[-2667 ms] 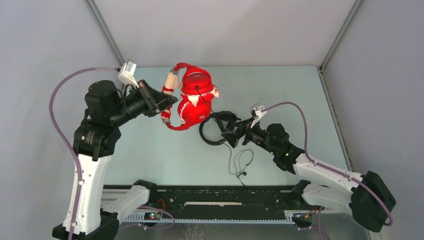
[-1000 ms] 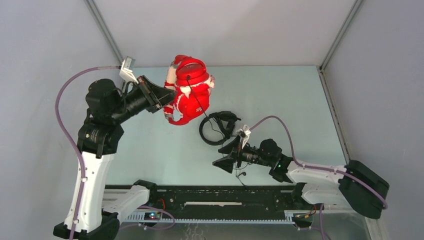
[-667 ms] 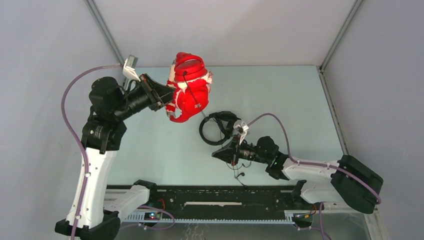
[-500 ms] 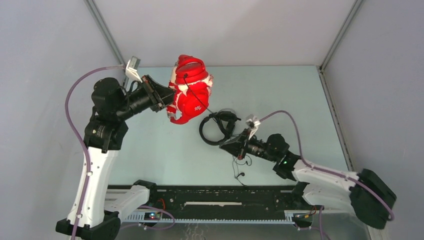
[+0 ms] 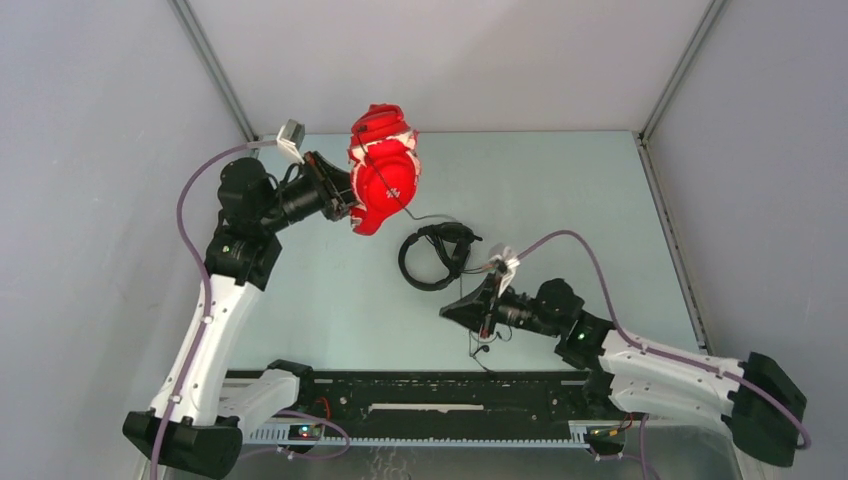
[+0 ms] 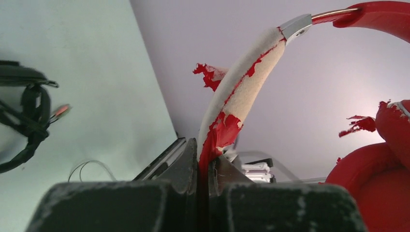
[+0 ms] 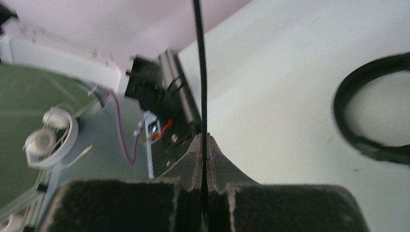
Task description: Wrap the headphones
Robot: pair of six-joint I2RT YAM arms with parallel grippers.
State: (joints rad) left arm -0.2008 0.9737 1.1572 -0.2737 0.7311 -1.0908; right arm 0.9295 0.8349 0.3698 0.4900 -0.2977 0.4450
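Note:
The red headphones hang in the air over the table's far left part. My left gripper is shut on their worn headband, whose red skin is peeling off pale padding; the jaws pinch the band's red edge. A red earcup shows at the lower right of the left wrist view. The thin dark cable runs from the headphones toward the front. My right gripper is shut on that cable, which rises straight out from between the jaws. The cable's loose end lies near the front rail.
Black headphones lie on the table between the two grippers, also seen as black headphones and a black ring. A black rail runs along the near edge. Grey walls close in the back and sides.
The right gripper closed on the thin cable and shifted near the front middle. The left arm shifted the red headphones slightly.

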